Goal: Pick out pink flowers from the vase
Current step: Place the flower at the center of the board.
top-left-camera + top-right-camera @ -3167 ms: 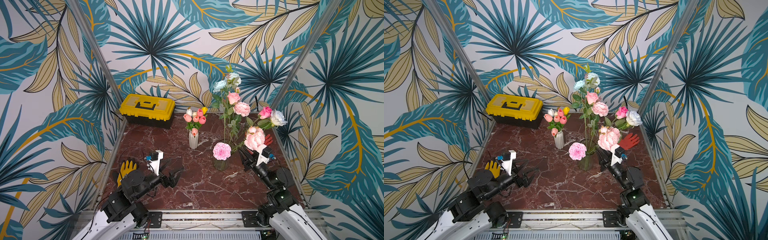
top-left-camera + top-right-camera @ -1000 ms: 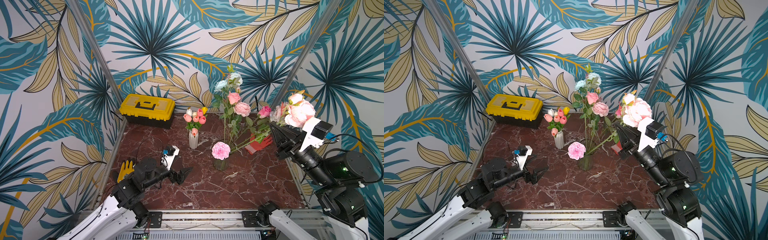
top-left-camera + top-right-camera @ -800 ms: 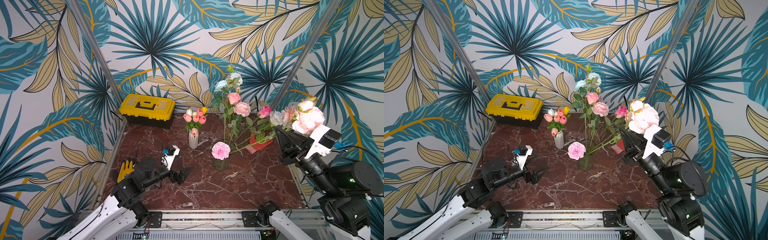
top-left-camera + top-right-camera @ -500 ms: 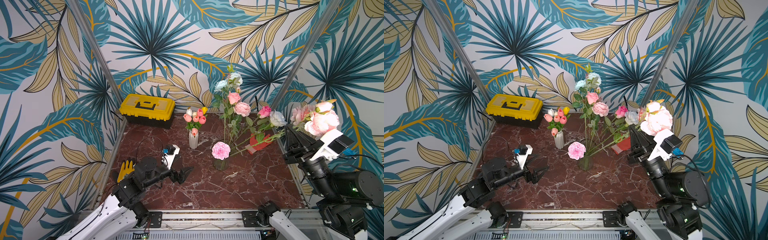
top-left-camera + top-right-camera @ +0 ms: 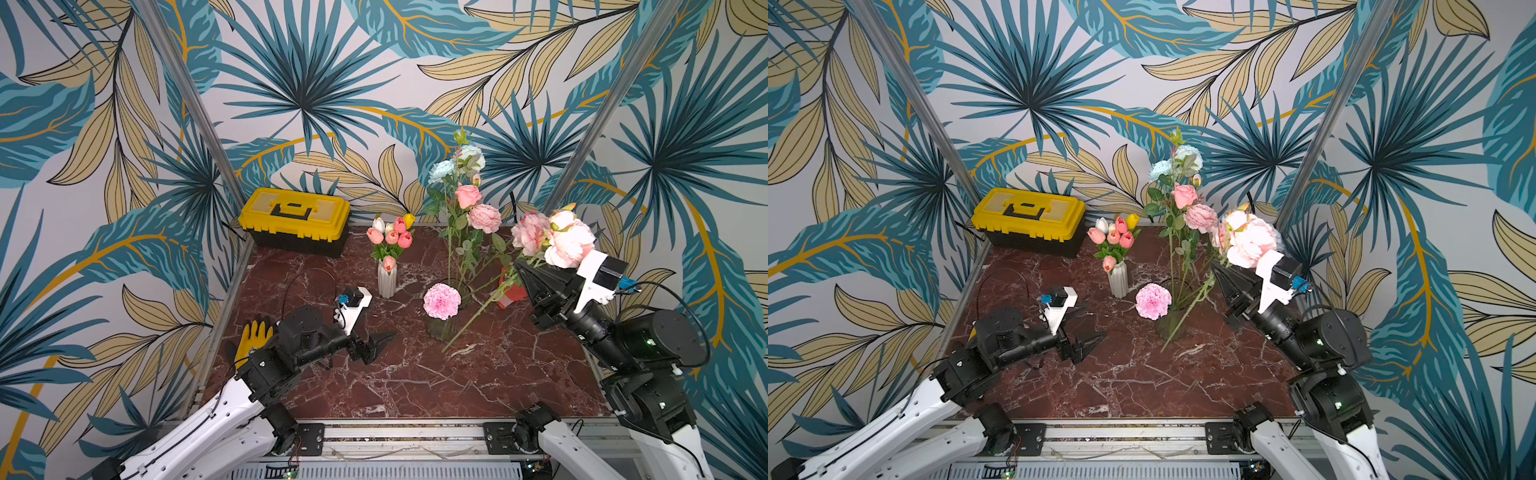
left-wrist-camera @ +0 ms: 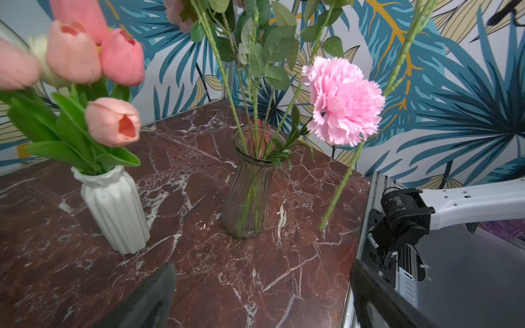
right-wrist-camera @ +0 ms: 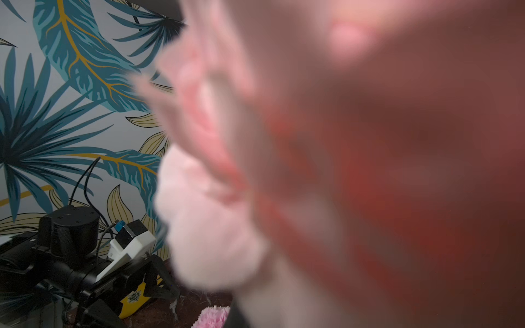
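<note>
- Change, right arm: half a second before, we saw the pink peony spray (image 5: 569,245) further out to the right. It had since swung back toward the glass vase (image 6: 250,196). Three seconds before, it sat low beside that vase.
- Right claw (image 5: 524,272): fingers pressed together on the spray's stem. The stem's cut end hung free just beside the glass vase, outside it.
- Left claw (image 5: 380,347): fingers wide apart, nothing between them, low over the table (image 5: 415,382), hardly shifted over the last second.
- In the way: blurred petals filled most of the right wrist view.
- Left in glass vase: one pink carnation (image 5: 441,301), two pink roses (image 5: 467,195), one pink peony (image 5: 484,218), two pale blue roses (image 5: 441,170), one white rose.
- White vase (image 5: 387,282): we counted five pink tulips (image 5: 391,237), one white tulip (image 5: 378,224), one yellow tulip (image 5: 409,218).
- Around: one yellow toolbox (image 5: 295,216), one yellow glove (image 5: 253,338), one red glove (image 5: 513,291) partly behind stems.
</note>
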